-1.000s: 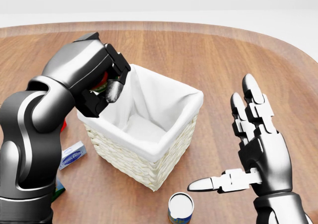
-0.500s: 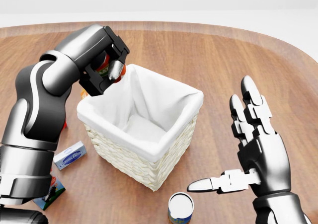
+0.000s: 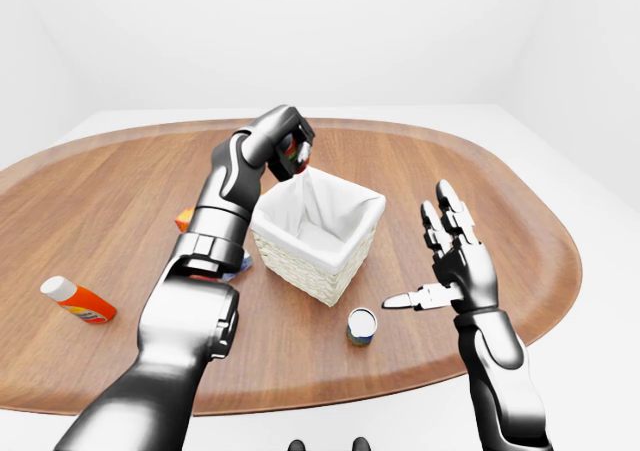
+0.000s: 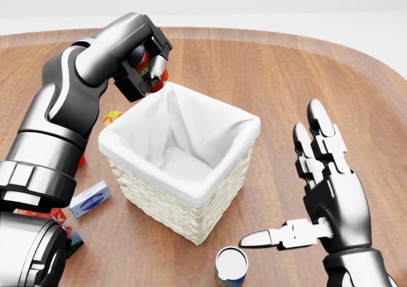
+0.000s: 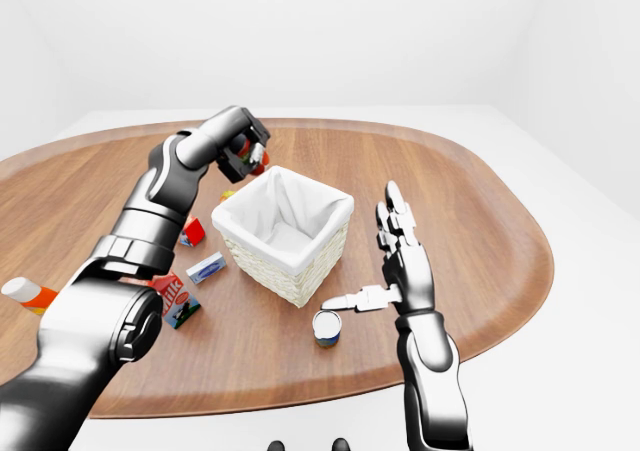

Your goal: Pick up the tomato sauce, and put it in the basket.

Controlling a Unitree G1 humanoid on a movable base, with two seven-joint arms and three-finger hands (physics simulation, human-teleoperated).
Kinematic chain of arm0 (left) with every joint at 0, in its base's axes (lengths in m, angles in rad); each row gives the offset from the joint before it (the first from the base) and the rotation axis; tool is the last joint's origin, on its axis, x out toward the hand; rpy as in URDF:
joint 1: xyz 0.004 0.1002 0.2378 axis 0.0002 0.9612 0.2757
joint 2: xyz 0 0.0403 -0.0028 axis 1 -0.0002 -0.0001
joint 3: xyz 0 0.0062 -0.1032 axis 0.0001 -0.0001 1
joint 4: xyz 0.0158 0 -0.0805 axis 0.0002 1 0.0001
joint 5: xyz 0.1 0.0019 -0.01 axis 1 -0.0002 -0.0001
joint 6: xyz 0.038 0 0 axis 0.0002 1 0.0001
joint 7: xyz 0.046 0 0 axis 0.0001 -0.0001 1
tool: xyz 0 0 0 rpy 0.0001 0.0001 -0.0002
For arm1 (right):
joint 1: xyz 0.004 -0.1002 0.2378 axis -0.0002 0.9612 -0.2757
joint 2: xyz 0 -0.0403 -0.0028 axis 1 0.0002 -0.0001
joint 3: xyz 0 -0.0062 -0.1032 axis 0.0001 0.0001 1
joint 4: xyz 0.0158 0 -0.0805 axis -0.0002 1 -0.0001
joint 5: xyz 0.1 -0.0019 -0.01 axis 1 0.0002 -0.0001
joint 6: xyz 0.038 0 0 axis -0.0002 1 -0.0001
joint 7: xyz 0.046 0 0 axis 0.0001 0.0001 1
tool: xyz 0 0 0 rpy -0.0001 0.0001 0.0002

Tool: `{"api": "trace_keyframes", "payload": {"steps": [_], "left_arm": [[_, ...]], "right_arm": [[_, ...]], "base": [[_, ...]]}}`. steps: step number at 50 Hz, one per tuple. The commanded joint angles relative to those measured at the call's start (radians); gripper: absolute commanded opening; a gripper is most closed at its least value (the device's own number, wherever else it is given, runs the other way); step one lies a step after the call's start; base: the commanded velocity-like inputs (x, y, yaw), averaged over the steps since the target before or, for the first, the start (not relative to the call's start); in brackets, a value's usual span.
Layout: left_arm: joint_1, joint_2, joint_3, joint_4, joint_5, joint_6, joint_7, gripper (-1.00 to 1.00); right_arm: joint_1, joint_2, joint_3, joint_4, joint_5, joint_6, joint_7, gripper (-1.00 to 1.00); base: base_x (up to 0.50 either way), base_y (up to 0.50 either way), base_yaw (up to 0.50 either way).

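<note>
One orange-and-white bottle (image 3: 78,300) lies on its side at the far left of the table (image 3: 520,221), well apart from everything else. Right of it, beside my left arm, sits a small cluster: one red carton (image 5: 172,297) with a picture on it, one small red item (image 5: 193,230), one blue-and-white box (image 4: 89,198) lying flat, and one yellow-orange piece (image 4: 112,116) half hidden behind my forearm; I cannot tell what that last one is.

My left robot hand (image 4: 147,63) is raised above the far-left corner of the basket (image 4: 184,198), its fingers curled tight around the one tomato sauce (image 4: 144,62), a red can with a touch of green on its label. The can hangs just over the rim, not inside.

There is one basket, pale woven wicker with a white cloth lining, and I see nothing inside it. Just near of its right corner stands one tin can (image 4: 230,266), upright, silver top showing.

On the right, my right robot hand (image 4: 318,191) hovers with all three fingers spread wide and holds nothing.
</note>
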Motion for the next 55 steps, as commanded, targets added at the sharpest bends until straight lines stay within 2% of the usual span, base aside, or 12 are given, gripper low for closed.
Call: {"api": "trace_keyframes", "payload": {"steps": [1, 29, 55], "left_arm": [[-0.085, -0.011, -0.013, 0.138, -0.005, 0.0, 0.047, -1.0], [-0.176, -0.084, -0.032, 0.278, -0.008, 0.0, 0.043, -1.0], [-0.152, -0.093, -0.025, 0.373, -0.033, 0.0, 0.046, -1.0]], "right_arm": [[0.008, 0.001, 0.005, 0.002, -0.004, 0.0, 0.003, 1.0], [0.051, 0.009, 0.037, 0.036, -0.032, 0.0, 0.012, 1.0], [0.061, 0.01, 0.036, 0.003, -0.025, 0.0, 0.017, 1.0]], "base": [[0.0, 0.0, 0.0], [0.0, 0.0, 0.0], [0.0, 0.0, 0.0]]}}
